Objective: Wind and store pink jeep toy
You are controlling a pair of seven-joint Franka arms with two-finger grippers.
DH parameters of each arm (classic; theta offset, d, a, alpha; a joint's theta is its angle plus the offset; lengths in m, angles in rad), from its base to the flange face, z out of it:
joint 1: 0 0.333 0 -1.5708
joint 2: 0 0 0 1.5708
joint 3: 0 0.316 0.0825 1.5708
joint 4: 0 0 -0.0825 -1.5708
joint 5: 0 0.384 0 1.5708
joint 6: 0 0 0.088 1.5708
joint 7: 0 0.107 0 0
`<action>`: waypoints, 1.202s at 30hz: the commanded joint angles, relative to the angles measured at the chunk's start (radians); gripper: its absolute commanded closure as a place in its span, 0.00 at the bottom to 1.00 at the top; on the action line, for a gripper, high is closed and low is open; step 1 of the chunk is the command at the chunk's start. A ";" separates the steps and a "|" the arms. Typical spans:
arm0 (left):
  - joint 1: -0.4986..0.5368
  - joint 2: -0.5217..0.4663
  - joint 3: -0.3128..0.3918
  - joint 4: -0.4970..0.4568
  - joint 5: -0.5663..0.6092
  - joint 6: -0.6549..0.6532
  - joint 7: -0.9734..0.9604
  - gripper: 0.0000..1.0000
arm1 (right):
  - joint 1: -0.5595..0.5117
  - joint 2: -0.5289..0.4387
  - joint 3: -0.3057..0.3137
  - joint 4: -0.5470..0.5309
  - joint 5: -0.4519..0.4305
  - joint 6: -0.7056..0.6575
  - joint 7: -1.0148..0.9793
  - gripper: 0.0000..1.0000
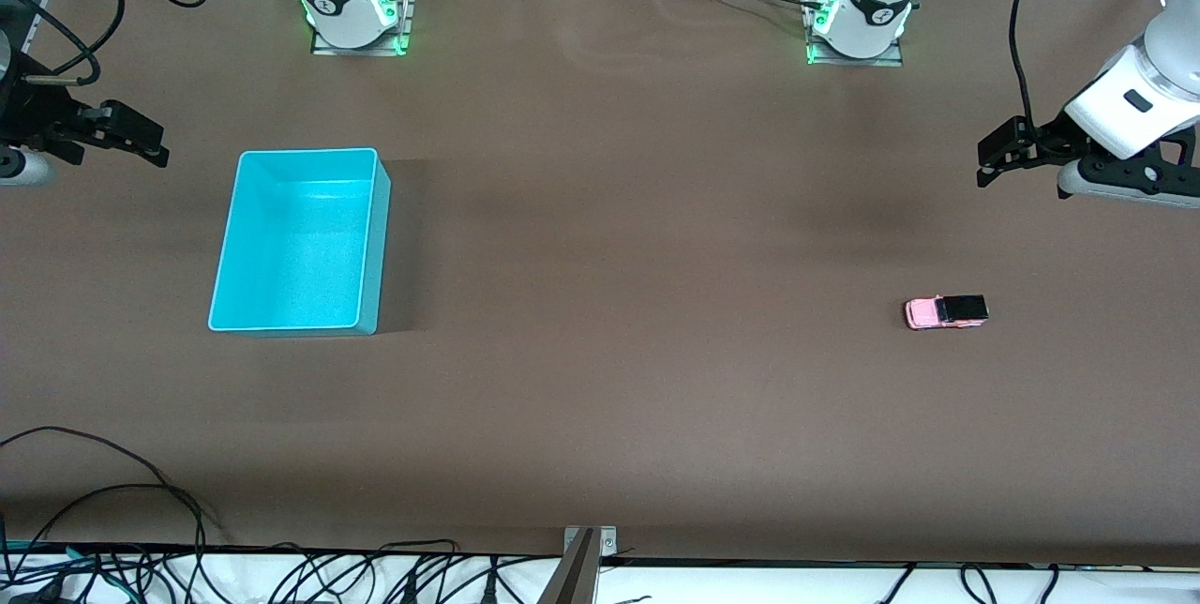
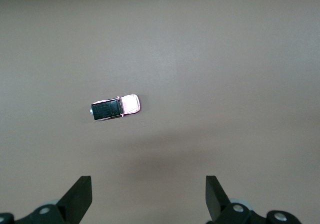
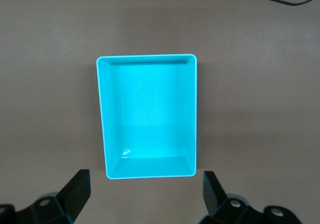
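Observation:
The pink jeep toy (image 1: 945, 311), light pink with a black roof, lies on the brown table toward the left arm's end; the left wrist view also shows the jeep (image 2: 115, 107). My left gripper (image 1: 996, 158) hangs open in the air at that end of the table, apart from the jeep; its fingers (image 2: 80, 196) hold nothing, and the left gripper (image 2: 148, 196) is wide. A cyan bin (image 1: 234, 248) stands empty toward the right arm's end, seen as the bin (image 3: 102, 114) in the right wrist view. My right gripper (image 1: 141, 137) waits open beside the bin, the right gripper (image 3: 146, 193) holding nothing.
Black cables (image 1: 112, 491) trail along the table's edge nearest the front camera. A small metal bracket (image 1: 589, 543) sits at the middle of that edge. The two arm bases (image 1: 356, 8) stand at the table's farthest edge.

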 commanded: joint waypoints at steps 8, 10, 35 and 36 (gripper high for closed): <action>-0.022 -0.005 0.035 0.005 -0.008 -0.022 0.017 0.00 | -0.005 0.000 0.005 0.012 0.010 -0.011 -0.007 0.00; -0.022 0.002 0.035 0.016 -0.010 -0.031 0.017 0.00 | -0.005 0.000 0.005 0.012 0.010 -0.011 -0.007 0.00; -0.022 0.002 0.033 0.027 -0.010 -0.052 0.017 0.00 | -0.005 -0.001 0.003 0.011 0.008 -0.011 -0.005 0.00; -0.024 0.003 0.033 0.032 -0.010 -0.052 0.018 0.00 | -0.005 -0.001 0.003 0.012 0.008 -0.011 -0.005 0.00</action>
